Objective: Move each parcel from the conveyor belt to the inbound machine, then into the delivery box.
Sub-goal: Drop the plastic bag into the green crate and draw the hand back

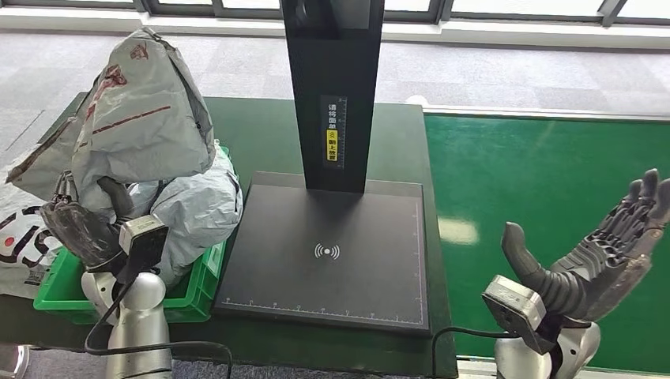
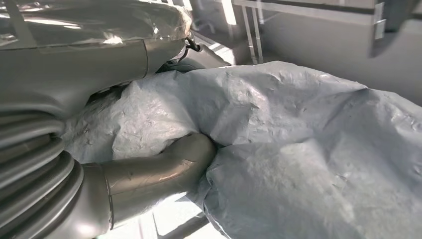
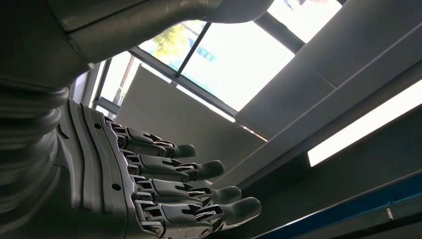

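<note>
The parcels (image 1: 146, 118) at nine o'clock are pale grey plastic with dark red markings. Under them the crate (image 1: 197, 286) is bright green. The scanner plate (image 1: 328, 253) is matt black with a white signal mark and ruler ticks; its post (image 1: 333, 87) carries a yellow-and-white label. At three o'clock the belt (image 1: 545, 174) is green.

3 parcels (image 1: 150, 118) (all bagged), 1 green box (image 1: 190, 296).

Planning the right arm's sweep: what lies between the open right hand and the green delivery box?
In the head view, the black scanner plate and its post lie between the right hand and the green box.
</note>
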